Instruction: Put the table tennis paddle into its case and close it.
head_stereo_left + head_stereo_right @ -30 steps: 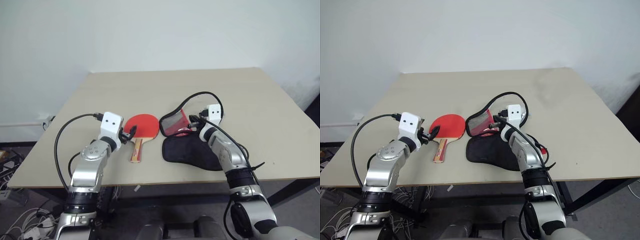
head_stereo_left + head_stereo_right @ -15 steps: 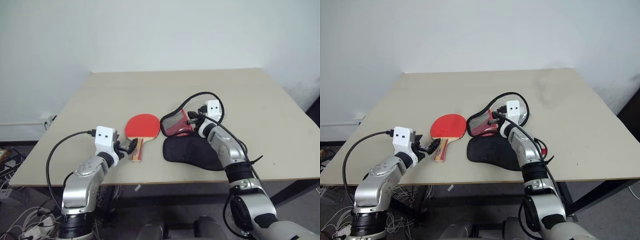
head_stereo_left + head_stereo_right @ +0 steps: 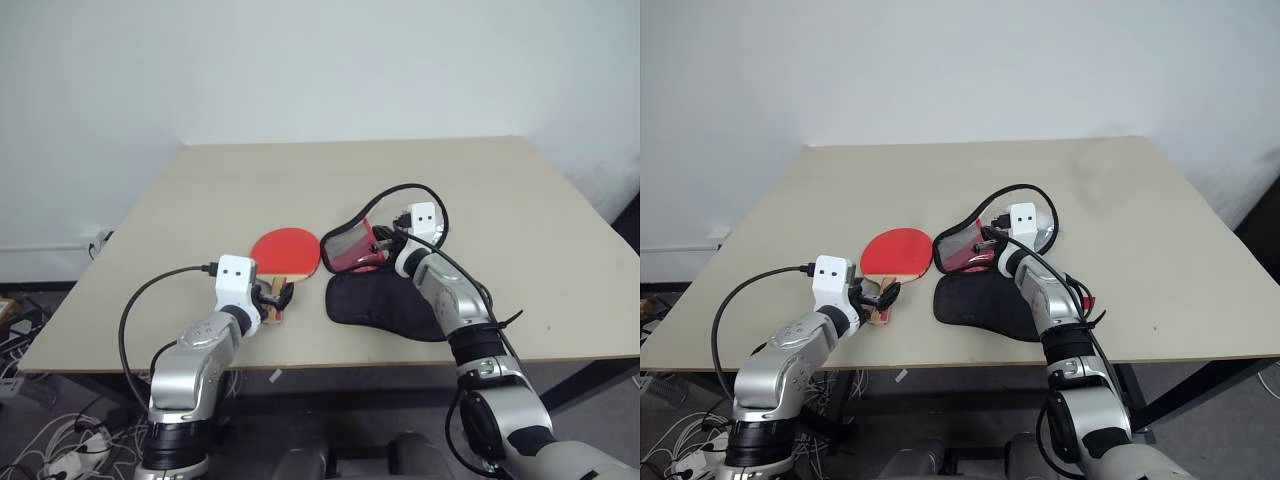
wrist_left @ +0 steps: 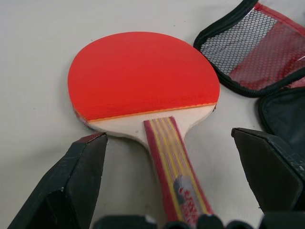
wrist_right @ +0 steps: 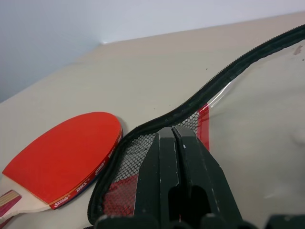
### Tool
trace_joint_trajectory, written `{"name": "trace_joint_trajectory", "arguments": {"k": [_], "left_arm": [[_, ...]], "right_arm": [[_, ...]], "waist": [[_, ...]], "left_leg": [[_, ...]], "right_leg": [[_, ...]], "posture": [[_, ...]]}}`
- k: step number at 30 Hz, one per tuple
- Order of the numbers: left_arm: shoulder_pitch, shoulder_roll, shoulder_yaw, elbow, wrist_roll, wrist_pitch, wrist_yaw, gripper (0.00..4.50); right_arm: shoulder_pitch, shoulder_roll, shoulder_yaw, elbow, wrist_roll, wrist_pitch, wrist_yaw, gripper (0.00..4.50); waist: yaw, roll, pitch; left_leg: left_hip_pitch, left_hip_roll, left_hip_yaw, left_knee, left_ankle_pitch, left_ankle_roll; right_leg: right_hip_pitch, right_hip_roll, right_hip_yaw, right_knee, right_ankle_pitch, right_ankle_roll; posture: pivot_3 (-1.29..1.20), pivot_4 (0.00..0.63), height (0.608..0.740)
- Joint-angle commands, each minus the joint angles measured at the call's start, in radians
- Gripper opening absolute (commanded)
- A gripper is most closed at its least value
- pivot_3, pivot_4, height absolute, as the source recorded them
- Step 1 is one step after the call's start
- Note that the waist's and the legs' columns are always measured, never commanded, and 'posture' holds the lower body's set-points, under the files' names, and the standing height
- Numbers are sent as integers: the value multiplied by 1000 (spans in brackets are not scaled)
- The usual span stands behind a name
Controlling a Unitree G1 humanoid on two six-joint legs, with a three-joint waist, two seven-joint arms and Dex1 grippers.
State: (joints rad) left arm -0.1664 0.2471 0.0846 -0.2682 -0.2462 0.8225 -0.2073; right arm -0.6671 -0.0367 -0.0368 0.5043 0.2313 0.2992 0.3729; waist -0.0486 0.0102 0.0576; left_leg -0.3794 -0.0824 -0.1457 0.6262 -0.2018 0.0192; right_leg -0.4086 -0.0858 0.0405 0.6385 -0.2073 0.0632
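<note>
1. Fingers (image 4: 83, 179) of the left gripper (image 3: 278, 298) are standing spread wide on either side of the handle of the table tennis paddle (image 4: 143, 76), not yet touching it.
2. Lying flat on the table (image 3: 480, 190), red face up, the table tennis paddle is sitting near the front edge, its handle pointing toward that edge and its blade just beside the case (image 3: 385, 300).
3. Pressed together, the right gripper (image 3: 383, 240) is pinching the upper flap of the case by its black zip edging and holding it lifted, so the mesh-lined mouth is gaping toward the blade.
4. To do this step well, I would judge the left gripper should be settling squarely over the handle and closing firmly near the blade, so the paddle is not twisting when lifted toward the mouth.
</note>
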Motion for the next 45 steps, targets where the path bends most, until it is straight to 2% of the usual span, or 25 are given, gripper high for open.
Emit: {"name": "trace_joint_trajectory", "arguments": {"k": [1,7,14,22,28,35,39,45], "left_arm": [[-38,-5,-19,16,14,28,20,4456],[-58,-10,-55,42,43,89,60,4456],[-56,-25,-80,38,63,122,84,4456],[-71,-46,-79,60,62,165,85,4456],[-85,-50,-85,77,64,188,74,4456],[-112,-77,-54,108,55,223,82,4456],[-120,-97,-30,110,52,242,91,3906],[-133,-100,-24,118,64,252,94,2267]], "right_arm": [[-45,-9,-6,-12,-3,-27,7,0],[-50,-31,4,-41,13,7,53,0],[-71,-216,67,-120,25,43,357,0],[-6,-355,142,-190,37,58,640,0],[22,-363,156,-247,55,95,702,0],[36,-349,156,-257,42,98,685,0],[36,-346,156,-248,37,92,672,0],[29,-341,155,-237,38,86,664,0]], "waist": [[-1,0,0],[0,0,0],[1,0,1],[1,-1,1],[2,-1,1],[9,-1,1],[9,-1,1],[11,-1,1]], "left_leg": [[0,0,0,0,0,0],[0,0,0,0,0,0],[-1,-1,0,1,0,0],[-2,1,0,1,0,0],[-2,1,1,2,0,0],[-2,1,0,2,0,0],[-2,1,0,2,0,0],[-3,0,0,2,0,0]], "right_leg": [[0,0,0,0,0,0],[-1,0,0,-1,0,0],[0,-1,0,-1,0,0],[1,-1,-1,-2,0,0],[1,-1,-2,-2,-1,-1],[2,-2,-3,-2,-1,-1],[2,-2,-3,-2,-1,-1],[2,-2,-3,-3,0,0]], "posture": [[0,0,740],[0,0,740],[0,0,740],[0,0,740],[0,0,740],[0,0,740],[0,0,740],[0,0,740]]}}
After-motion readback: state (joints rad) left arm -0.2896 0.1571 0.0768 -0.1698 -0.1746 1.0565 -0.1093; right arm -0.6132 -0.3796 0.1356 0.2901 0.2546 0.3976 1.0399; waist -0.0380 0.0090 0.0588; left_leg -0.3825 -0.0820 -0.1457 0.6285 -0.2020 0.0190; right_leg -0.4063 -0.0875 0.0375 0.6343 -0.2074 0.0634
